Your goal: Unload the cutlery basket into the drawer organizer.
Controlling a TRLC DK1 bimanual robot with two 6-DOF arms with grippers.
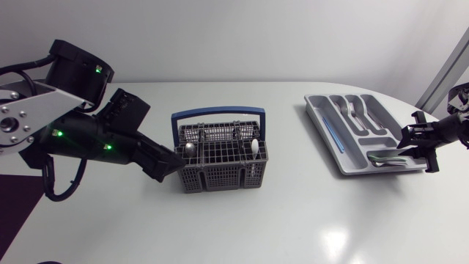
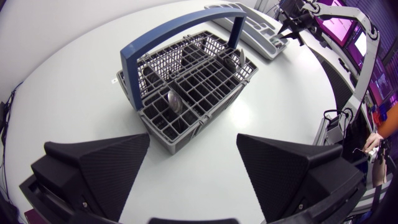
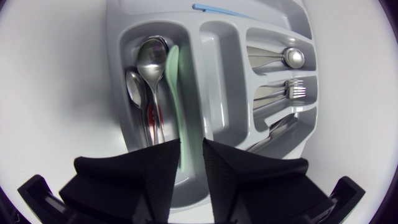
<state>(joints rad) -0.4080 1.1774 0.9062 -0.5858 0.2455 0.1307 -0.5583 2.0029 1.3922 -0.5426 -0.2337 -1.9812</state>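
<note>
**Desk:** Where are you sitting with the right arm?

**Operator:** I'm holding my right gripper [image 3: 191,152] over the end of the organizer [image 1: 315,108] nearest that arm, above its wide compartment. The fingers are straddling the handle of a green utensil [image 3: 173,68]. The rest of it is lying along that compartment, just beside the steel spoons [image 3: 148,59].

**Desk:** What else is lying in there?

**Operator:** I'm seeing forks [image 3: 292,90] in one of the narrow compartments and more metal pieces in the ones on either side of it. A blue stick [image 3: 214,9] is resting in the long slot at the far side.

**Desk:** And the left arm?

**Operator:** I'm hovering my left gripper [image 1: 170,163] just beside the left end of the basket [image 1: 220,176]. Its fingers are spread wide and gripping nothing. From the wrist camera, the basket's corner is showing just ahead of the gap between them.

**Desk:** Where is the basket standing?

**Operator:** It's standing upright in the middle of the table [image 1: 293,220], well apart from the organizer, with its blue handle arching over the top. A metal spoon [image 2: 174,101] is standing bowl-up in a cell near my gripper. A white spoon [image 1: 254,147] is poking up near the opposite end.
</note>
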